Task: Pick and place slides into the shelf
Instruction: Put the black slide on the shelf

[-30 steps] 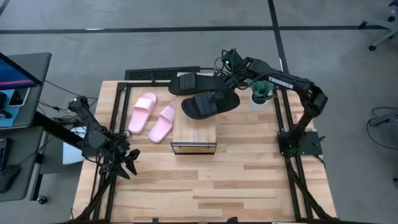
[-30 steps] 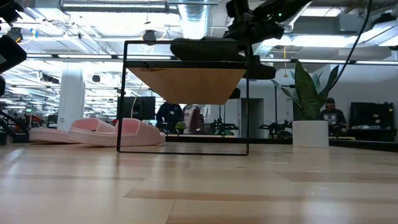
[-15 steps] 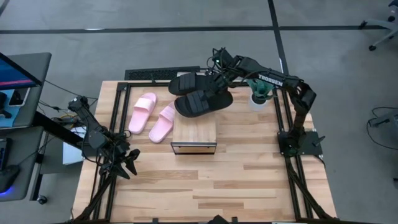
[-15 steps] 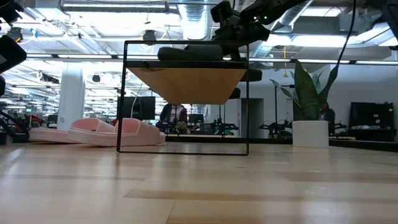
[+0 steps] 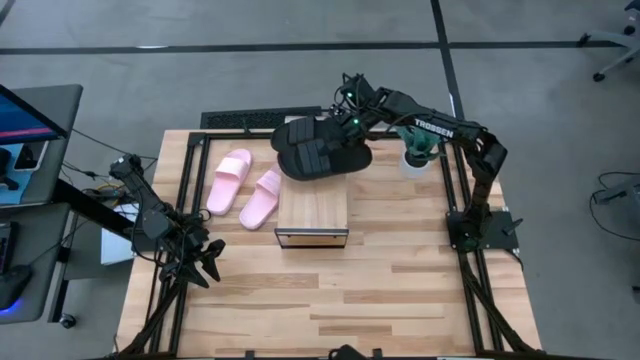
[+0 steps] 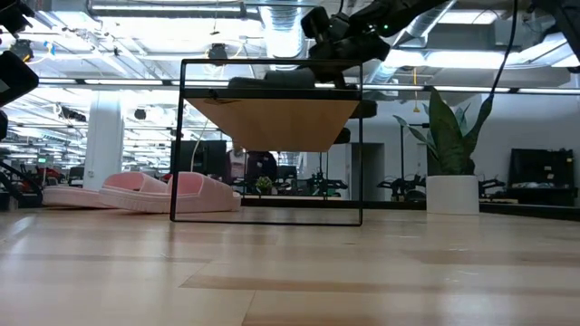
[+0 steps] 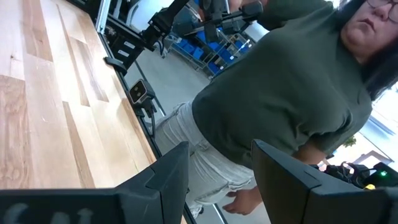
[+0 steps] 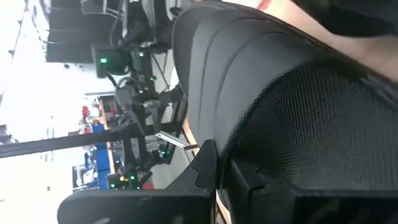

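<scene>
My right gripper [image 5: 348, 135] is shut on a black slide [image 5: 318, 160] at the far end of the shelf [image 5: 312, 215], a low rack with a light wood top. In the low view this slide [image 6: 281, 83] lies just over the shelf's top bar [image 6: 272, 92]; whether it touches, I cannot tell. The other black slide [image 5: 295, 132] lies sole down on the shelf's top right behind it. Two pink slides [image 5: 245, 188] lie side by side left of the shelf. My left gripper [image 5: 205, 262] waits open at the table's near left. My right gripper holds the black slide by its far side edge, near the middle, pinched between the two fingers. It comes from the table's far right, slanting down. The slide lies about level and stretches to both left and right of the fingers.
A small potted plant [image 5: 415, 155] stands at the far right by the right arm. A person in a green top [image 7: 292, 93] stands beyond the table's edge in the left wrist view. Bare wood lies near of the shelf [image 5: 330, 300].
My right gripper has carried the black slide toward the table's left and a little toward the far edge, from off the shelf's far right corner to over its far end. The slide has turned slightly and now lies close beside the other black slide.
</scene>
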